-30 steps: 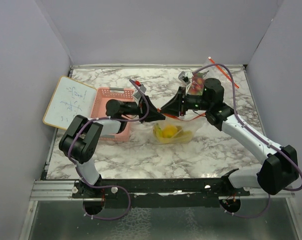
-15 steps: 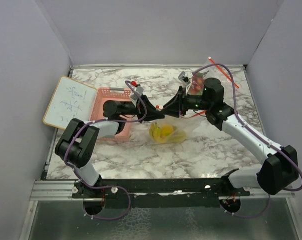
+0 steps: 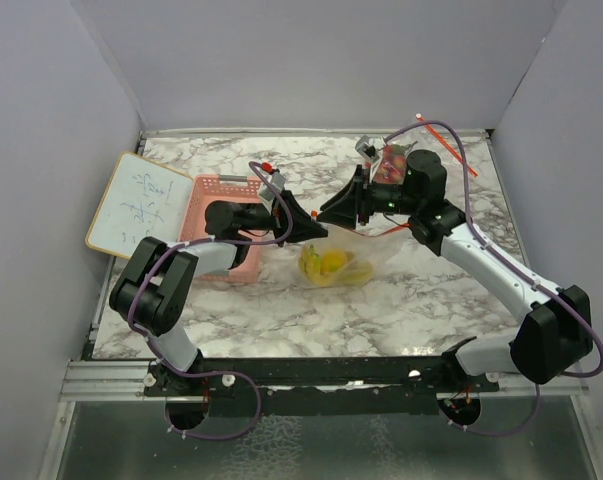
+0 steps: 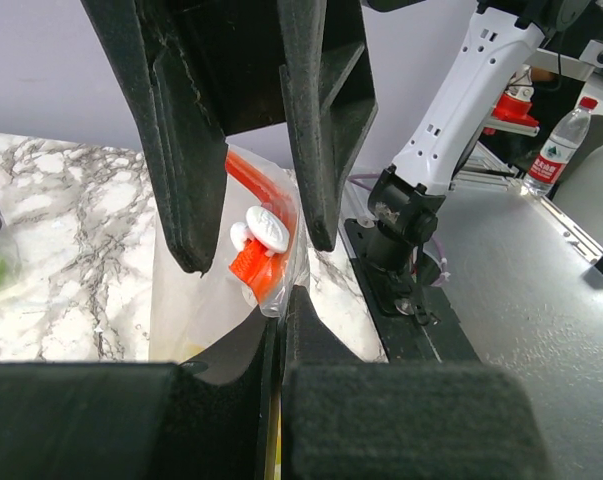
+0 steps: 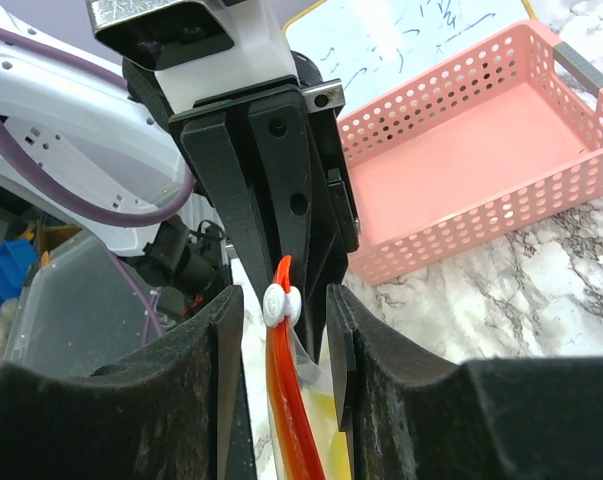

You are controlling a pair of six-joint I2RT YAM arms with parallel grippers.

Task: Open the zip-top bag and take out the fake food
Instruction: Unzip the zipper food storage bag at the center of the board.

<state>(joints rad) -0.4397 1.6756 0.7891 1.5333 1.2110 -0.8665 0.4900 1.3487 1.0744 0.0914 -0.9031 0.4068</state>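
Observation:
The clear zip-top bag (image 3: 369,256) hangs between the two grippers near the middle of the table, and yellow fake food (image 3: 331,265) lies in its lower part. My left gripper (image 4: 281,300) is shut on the bag's top edge, just below the orange zip track. A white slider (image 5: 281,303) sits on that track. My right gripper (image 5: 282,296) stands open around the slider, with a gap on each side of it. In the top view the right gripper (image 3: 327,213) meets the left gripper (image 3: 315,228) tip to tip.
A pink slotted basket (image 3: 209,205) stands under the left arm, with a whiteboard (image 3: 139,203) to its left. A second bag with red pieces (image 3: 391,165) lies at the back behind the right wrist. Its orange zip track lies at the back right.
The right gripper's jaws have opened off the slider. The bag and the left gripper shifted a little to the left and up, and the yellow pieces slid left inside the bag.

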